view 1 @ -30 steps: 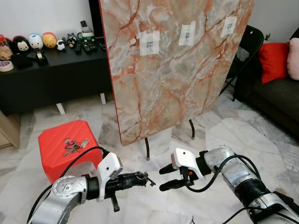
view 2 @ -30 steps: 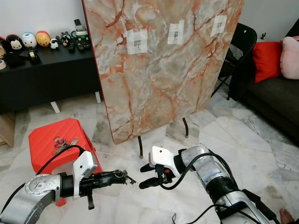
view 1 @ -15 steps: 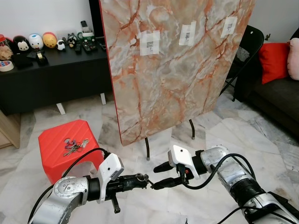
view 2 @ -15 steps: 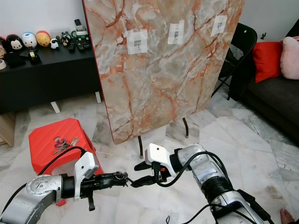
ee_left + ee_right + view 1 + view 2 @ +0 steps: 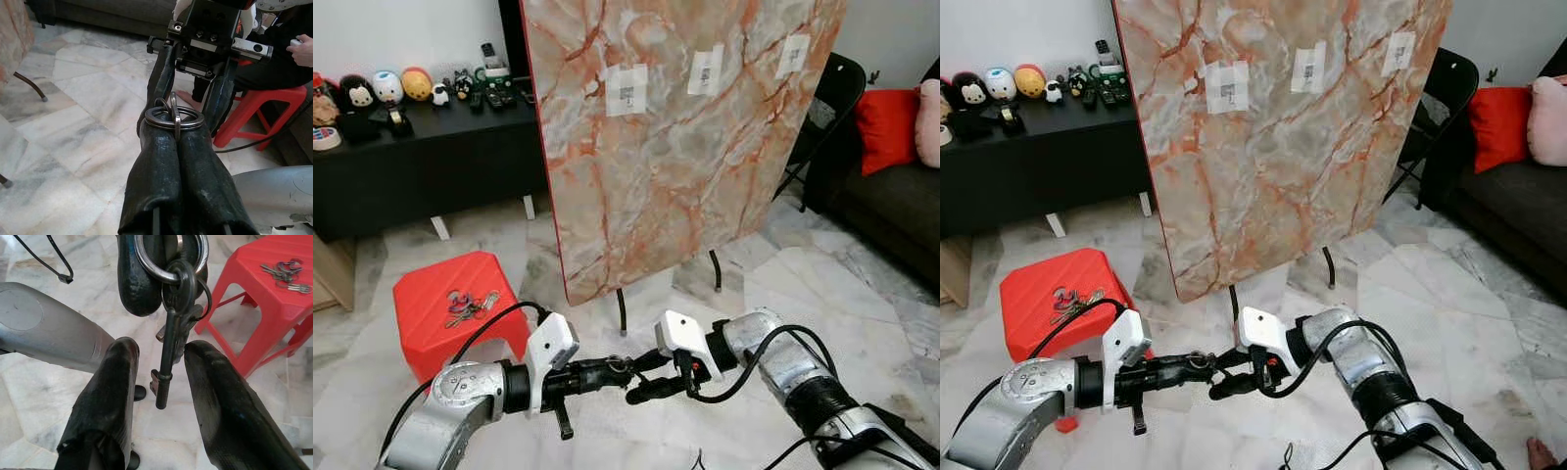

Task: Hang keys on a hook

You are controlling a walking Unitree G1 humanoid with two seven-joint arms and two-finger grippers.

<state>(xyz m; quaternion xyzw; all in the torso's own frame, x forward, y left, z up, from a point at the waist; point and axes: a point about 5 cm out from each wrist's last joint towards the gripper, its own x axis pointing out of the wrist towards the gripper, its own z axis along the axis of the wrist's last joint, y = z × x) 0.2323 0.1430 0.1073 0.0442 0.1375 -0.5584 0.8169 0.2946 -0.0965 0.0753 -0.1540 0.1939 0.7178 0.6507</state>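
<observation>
Red stool (image 5: 435, 313) far left, spare keys (image 5: 470, 305) lying on top. Left gripper (image 5: 615, 367) is pinched tight on the key ring (image 5: 174, 118), dark key (image 5: 168, 350) dangling below. Right gripper (image 5: 639, 379) spread open, fingers seemingly either side of that key, contact unclear. Marble board (image 5: 685, 127) behind.

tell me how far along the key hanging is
Done: the left gripper is shut on the key ring, lifted off the red stool. In hand: the open right gripper brackets the dangling key for a handover. Left: hanging it; no hook reached.
</observation>
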